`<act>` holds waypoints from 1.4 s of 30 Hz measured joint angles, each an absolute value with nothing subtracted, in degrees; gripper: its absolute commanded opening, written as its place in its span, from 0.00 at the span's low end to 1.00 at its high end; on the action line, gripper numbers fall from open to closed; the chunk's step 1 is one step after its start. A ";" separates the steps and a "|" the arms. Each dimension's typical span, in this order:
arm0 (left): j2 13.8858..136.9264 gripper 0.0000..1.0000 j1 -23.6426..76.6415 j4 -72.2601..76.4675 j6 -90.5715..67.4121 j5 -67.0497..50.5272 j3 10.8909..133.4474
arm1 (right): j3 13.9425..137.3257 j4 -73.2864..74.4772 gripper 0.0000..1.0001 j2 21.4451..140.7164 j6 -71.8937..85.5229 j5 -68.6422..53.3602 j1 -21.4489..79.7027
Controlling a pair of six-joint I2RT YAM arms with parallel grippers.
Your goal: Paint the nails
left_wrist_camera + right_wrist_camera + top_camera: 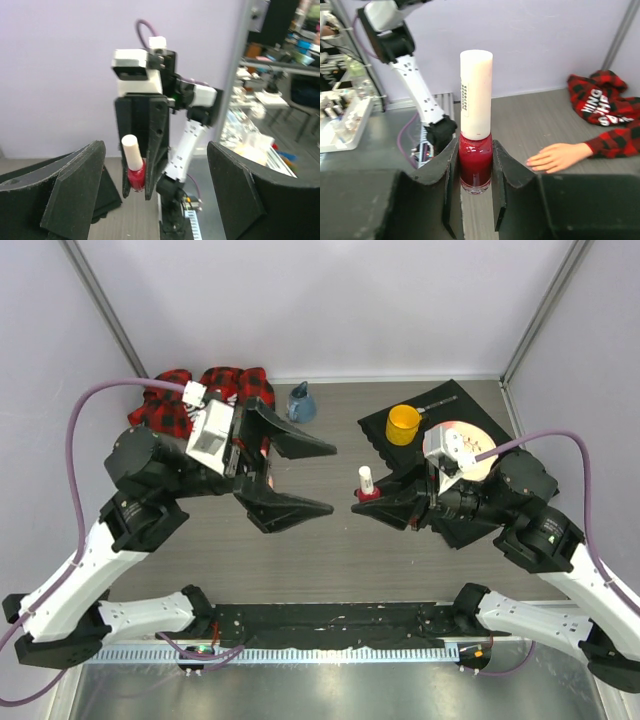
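Top view: we find the left gripper (pixel 320 478) with its jaws wide apart and empty, above the worktop (pixel 330 570). It faces the right gripper (pixel 363 504), which is clamped on the red bottle (pixel 367 488). The plaid sleeve (pixel 215 390) lies at the far left, behind the left gripper.

Left wrist view: the bottle stands upright in the right gripper with its white cap (pixel 131 150) on. It sits ahead of the open jaws, untouched by them.

Right wrist view: the jaws pinch the glass body, leaving the cap clear above. The hand (pixel 560 156) lies flat on the worktop, well apart from the bottle. Its nails (pixel 532 161) are too small to inspect.

We judge uncapping to be the step in hand, with painting not begun. The next move calls for the left gripper to advance, close on the cap alone and unscrew it.
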State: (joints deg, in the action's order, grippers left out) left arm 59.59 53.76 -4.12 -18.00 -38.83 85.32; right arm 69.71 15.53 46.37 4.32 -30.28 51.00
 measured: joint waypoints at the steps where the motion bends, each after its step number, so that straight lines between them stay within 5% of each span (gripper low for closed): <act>1: 59.37 0.86 53.76 -4.14 -18.04 -37.06 85.32 | 69.82 15.90 0.01 46.37 3.95 -29.36 51.00; 8: 64.86 0.84 53.76 -7.33 -19.90 -29.47 88.77 | 70.30 18.98 0.01 47.20 1.56 -23.64 51.00; 20: 71.37 0.45 53.71 -19.07 -20.38 -29.58 94.78 | 70.61 22.02 0.01 47.64 -0.82 -21.06 51.00; 31: 72.55 0.46 53.71 -23.79 -19.22 -32.01 97.91 | 70.61 22.50 0.01 47.94 -2.00 -20.10 51.00; 34: 73.23 0.34 53.71 -25.28 -18.83 -32.32 98.89 | 70.63 22.52 0.01 48.05 -2.33 -19.99 51.00; 38: 73.91 0.06 53.65 -26.63 -18.04 -32.95 99.48 | 70.63 22.70 0.01 48.29 -2.48 -19.97 51.00; 42: 74.32 0.00 53.52 -28.01 -16.47 -33.01 100.33 | 70.63 23.03 0.07 48.36 -2.26 -19.33 51.00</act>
State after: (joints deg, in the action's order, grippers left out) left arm 74.32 53.52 -28.01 -16.47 -33.01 100.33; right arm 70.63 23.03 48.36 -2.26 -19.33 51.00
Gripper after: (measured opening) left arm 0.069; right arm 0.297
